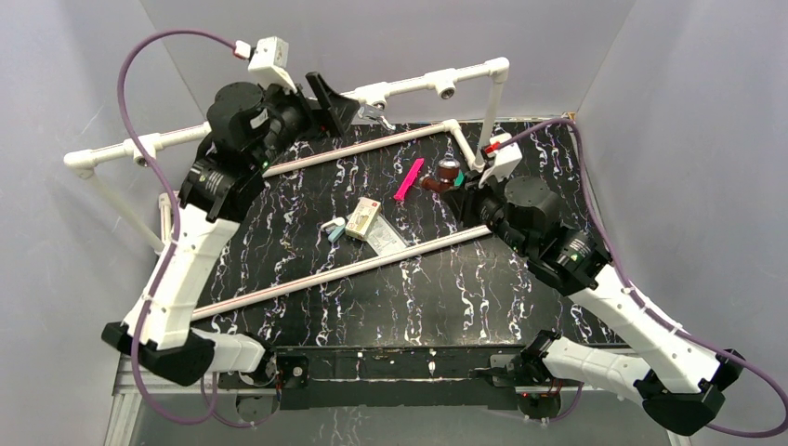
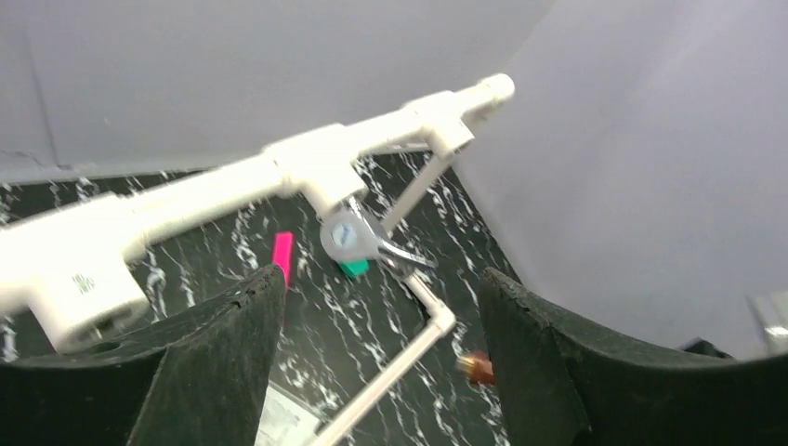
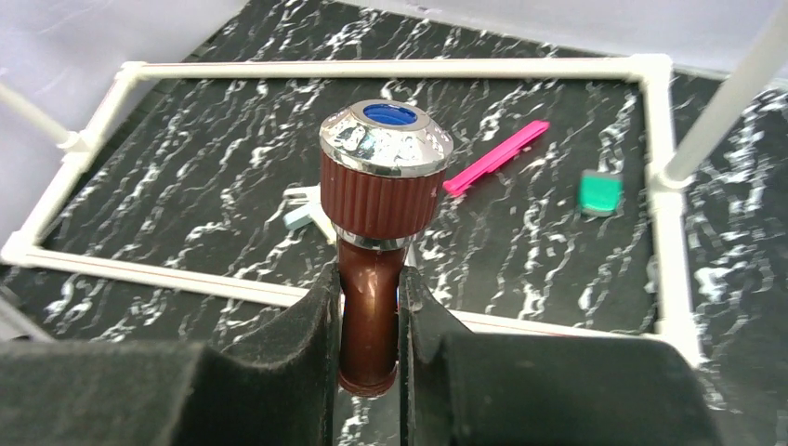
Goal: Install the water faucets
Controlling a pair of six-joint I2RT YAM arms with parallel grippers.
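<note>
Through the left wrist view we see the silver faucet (image 2: 358, 237) only as a smear under the white pipe (image 2: 279, 172); its seating we cannot tell. The brown faucet (image 3: 376, 200) loses its lower end inside the right gripper (image 3: 369, 283). The mid-table box (image 1: 362, 219) is too small to read.
</note>
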